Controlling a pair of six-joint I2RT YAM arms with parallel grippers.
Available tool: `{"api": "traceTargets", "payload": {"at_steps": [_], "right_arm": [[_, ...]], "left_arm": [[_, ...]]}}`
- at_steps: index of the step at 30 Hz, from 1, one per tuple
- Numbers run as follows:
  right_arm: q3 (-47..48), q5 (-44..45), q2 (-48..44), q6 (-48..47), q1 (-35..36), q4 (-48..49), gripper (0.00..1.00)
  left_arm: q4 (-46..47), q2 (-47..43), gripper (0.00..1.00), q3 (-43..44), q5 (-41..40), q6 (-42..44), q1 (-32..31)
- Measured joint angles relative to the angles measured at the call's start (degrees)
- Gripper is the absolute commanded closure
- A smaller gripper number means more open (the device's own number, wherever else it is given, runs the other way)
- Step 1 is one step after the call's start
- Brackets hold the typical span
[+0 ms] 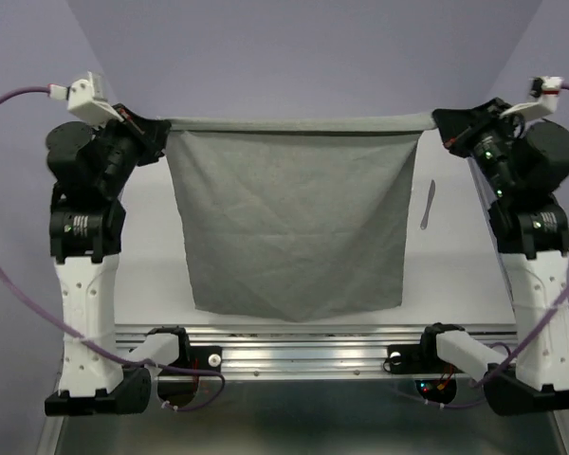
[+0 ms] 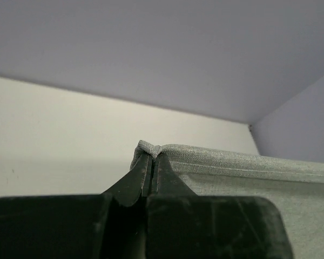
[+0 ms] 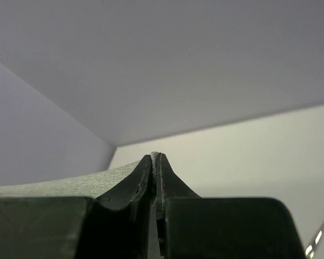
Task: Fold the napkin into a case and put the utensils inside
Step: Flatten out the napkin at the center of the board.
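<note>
**Position.** The napkin hangs as a flat sheet over the desk, stretched between the two arms. Its top edge runs taut and level. Its lower hem hangs toward the near edge of the desk (whether it touches the surface cannot be told).

**Grip.** The left gripper is clamped on the upper left corner of the cloth, and the left wrist view shows a small tuft pinched between the fingers. The right gripper is clamped on the upper right corner in the same way, with only a thin edge of cloth showing between the fingers.

**Other items.** One slim silver utensil lies on the desk just beside the napkin's right edge, toward the right edge of the desk. It is a fork, and a second piece is not visible.

**Handling.**
- The cloth appears thin, light and limp, with faint creases across it. It likely has no stiffness of its own, so releasing one corner would probably let it collapse.
- It is best held by its corners, as it is now. Creases should be formed only once it lies flat on the desk.
- The pinch at each corner is shallow, so extra tension between the arms could pull a corner free.
- The utensil is presumably hard, smooth and low-lying. It should be gripped across the handle, squarely.
</note>
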Motion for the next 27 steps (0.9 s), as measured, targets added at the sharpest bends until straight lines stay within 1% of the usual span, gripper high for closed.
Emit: {"api": "traceTargets", "payload": {"at_steps": [4, 7, 9, 12, 15, 18, 21, 27], "right_arm": [[-9.9, -1.5, 5.7, 1.0, 0.1, 2.1, 0.99], [-16.1, -2.9, 11.7, 2.2, 0.1, 3.8, 0.99], [-18.1, -3.7, 17.2, 2.9, 0.1, 4.9, 0.99], [-18.4, -3.9, 25.7, 3.5, 0.1, 7.5, 0.99], [-15.0, -4.0, 34.9, 3.6, 0.1, 9.6, 0.99], [-8.5, -4.2, 45.6, 3.5, 0.1, 11.1, 0.99], [-2.9, -4.2, 53.5, 3.6, 0.1, 12.0, 0.99], [7.3, -4.2, 63.4, 3.7, 0.1, 12.2, 0.99]], "left_arm": [[1.7, 3.6, 1.0, -11.7, -1.1, 0.1, 0.0], [3.7, 10.3, 1.0, -18.0, -1.8, 0.0, 0.0], [4.3, 14.9, 1.0, -20.3, -2.1, -0.2, 0.0], [6.3, 22.4, 1.0, -20.8, -2.4, -0.5, 0.1], [7.4, 30.3, 1.0, -18.7, -2.6, -1.1, 0.2], [7.8, 39.6, 1.0, -13.3, -3.0, -1.5, 0.3], [8.0, 45.9, 1.0, -8.4, -3.3, -1.7, 0.3], [7.7, 55.5, 1.0, 1.9, -3.1, -2.1, 0.4]]}}
